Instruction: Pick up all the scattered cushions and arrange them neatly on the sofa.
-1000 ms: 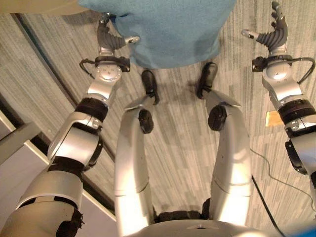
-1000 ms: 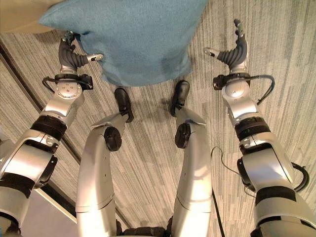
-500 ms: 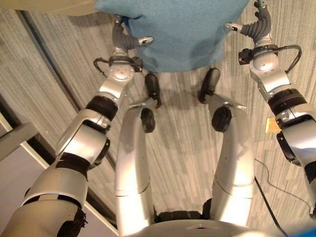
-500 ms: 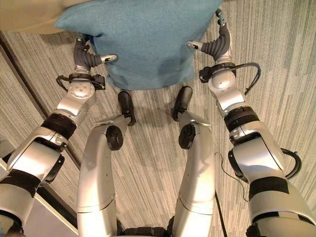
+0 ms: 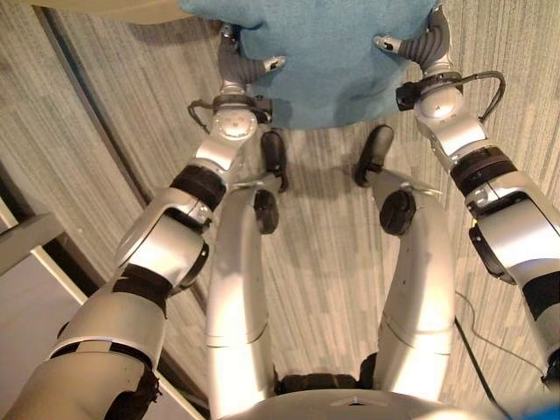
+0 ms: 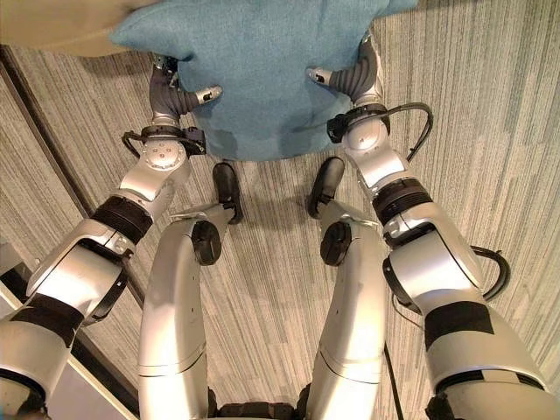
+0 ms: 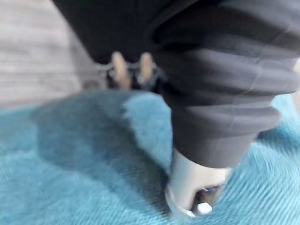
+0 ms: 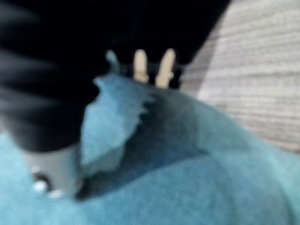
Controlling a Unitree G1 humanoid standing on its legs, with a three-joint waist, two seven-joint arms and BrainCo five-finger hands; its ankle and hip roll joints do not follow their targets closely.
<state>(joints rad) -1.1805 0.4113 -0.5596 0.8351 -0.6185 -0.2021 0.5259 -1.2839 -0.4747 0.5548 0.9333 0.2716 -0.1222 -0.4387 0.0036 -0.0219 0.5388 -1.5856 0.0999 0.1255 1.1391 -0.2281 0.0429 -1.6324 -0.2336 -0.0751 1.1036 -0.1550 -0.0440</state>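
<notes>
A teal cushion (image 5: 332, 52) lies on the striped carpet straight ahead, its far part cut off by the view's edge. My left hand (image 5: 238, 68) is against its left side, fingers straight along the edge and thumb resting on top of the fabric. My right hand (image 5: 426, 42) is against the right side in the same way, thumb laid on the teal cloth. The cushion sits squeezed between the two hands. Close up, the left wrist view shows the teal fabric (image 7: 79, 178) under the thumb, and the right wrist view shows the fabric (image 8: 187, 178) likewise.
A beige upholstered edge (image 6: 52, 31) shows at the far left, touching the cushion's corner. A dark strip (image 5: 87, 149) runs diagonally across the carpet on the left, with a pale grey surface (image 5: 26, 297) beyond it. Open carpet lies to the right.
My right hand has swung in from the far right and now rests against the cushion's right side. The left hand has stayed on the left edge, and both arms have drawn inward.
</notes>
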